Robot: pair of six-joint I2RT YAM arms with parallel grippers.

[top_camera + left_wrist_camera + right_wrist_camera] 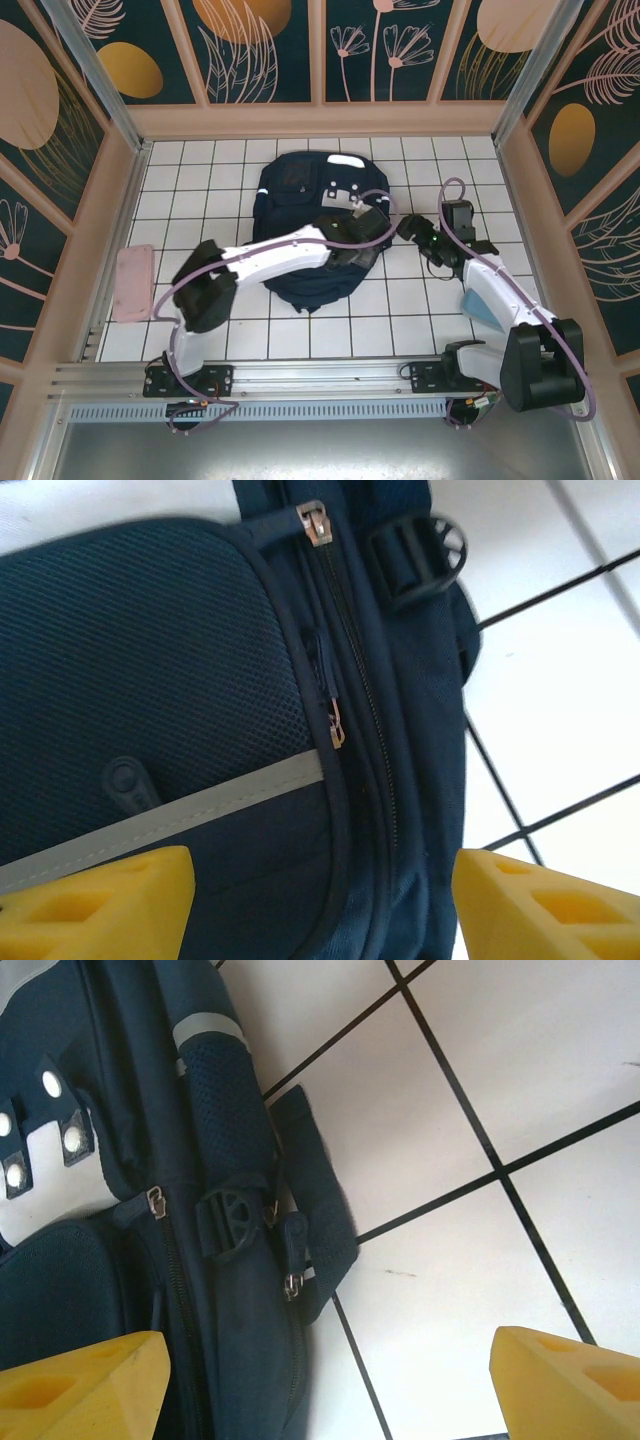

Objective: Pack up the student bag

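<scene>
We saw the student bag (pixel 285 195) lying mid-table, with bare white tiles (pixel 200 200) open all round it. Our left gripper (pixel 325 880) hovered over its zipped right side, fingers apart. Our right gripper (pixel 330 1360) hung at its right edge, fingers spread above bare tile.

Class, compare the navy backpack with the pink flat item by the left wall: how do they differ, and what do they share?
Colour: the student bag is navy with a grey stripe; the pink item is plain pale pink. Size: the student bag is clearly larger than the pink item. Place: the student bag lies mid-table; the pink item lies at the left edge. Both rest on the white tiled table.
</scene>
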